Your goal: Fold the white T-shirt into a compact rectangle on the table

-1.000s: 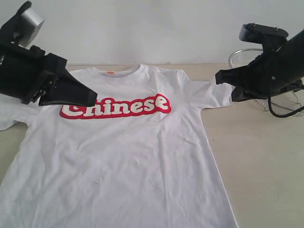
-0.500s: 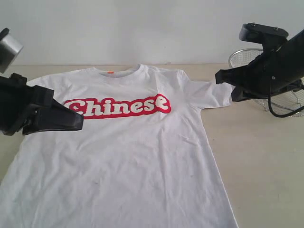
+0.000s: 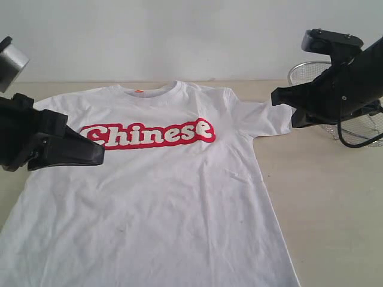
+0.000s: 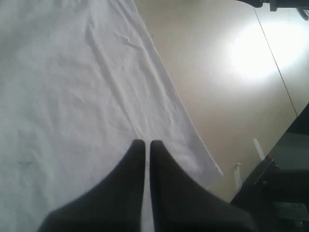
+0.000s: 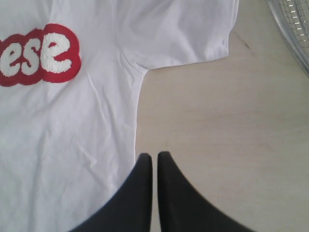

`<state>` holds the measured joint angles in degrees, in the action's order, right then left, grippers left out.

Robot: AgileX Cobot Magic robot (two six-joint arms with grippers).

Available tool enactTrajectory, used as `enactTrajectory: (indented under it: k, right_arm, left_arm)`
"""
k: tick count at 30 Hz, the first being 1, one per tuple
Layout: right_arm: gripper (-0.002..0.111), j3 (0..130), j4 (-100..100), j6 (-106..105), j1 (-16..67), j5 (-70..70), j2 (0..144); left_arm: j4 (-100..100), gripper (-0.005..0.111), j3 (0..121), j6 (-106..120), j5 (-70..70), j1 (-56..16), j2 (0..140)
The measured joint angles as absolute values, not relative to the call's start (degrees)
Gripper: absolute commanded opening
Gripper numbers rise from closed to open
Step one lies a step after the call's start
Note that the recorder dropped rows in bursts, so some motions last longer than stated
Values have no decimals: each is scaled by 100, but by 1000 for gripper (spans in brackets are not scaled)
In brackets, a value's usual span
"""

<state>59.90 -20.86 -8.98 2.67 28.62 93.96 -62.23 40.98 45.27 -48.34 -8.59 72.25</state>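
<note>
The white T-shirt (image 3: 161, 197) lies flat and spread open on the table (image 3: 329, 197), front up, with red "Chinese" lettering (image 3: 148, 133) across the chest and an orange neck tag (image 3: 139, 91). My left gripper (image 3: 99, 155) hovers over the shirt's left side, shut and empty; in the left wrist view its tips (image 4: 146, 143) sit above plain white cloth (image 4: 72, 87). My right gripper (image 3: 275, 98) hangs shut and empty by the shirt's right sleeve (image 3: 266, 119). The right wrist view shows the gripper's tips (image 5: 154, 155) over bare table just beside the shirt's side hem (image 5: 137, 121).
A silver wire-mesh basket (image 3: 359, 128) stands at the back right, partly behind the right arm; its rim (image 5: 294, 34) shows in the right wrist view. A pale wall runs behind the table. Bare tabletop (image 5: 227, 125) lies right of the shirt.
My left gripper moved left and toward the front, off the lettering, uncovering the "Ch". It has held still for the last half second. The right arm has not moved.
</note>
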Motion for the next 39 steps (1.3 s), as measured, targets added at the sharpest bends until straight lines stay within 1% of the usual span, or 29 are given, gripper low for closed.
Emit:
enactTrajectory:
  k: [39]
  right_arm:
    - [0,5990,-2086,-898,267,2779,9396]
  left_arm:
    - [-6223,4,4098,4604,-4718,-859,7225]
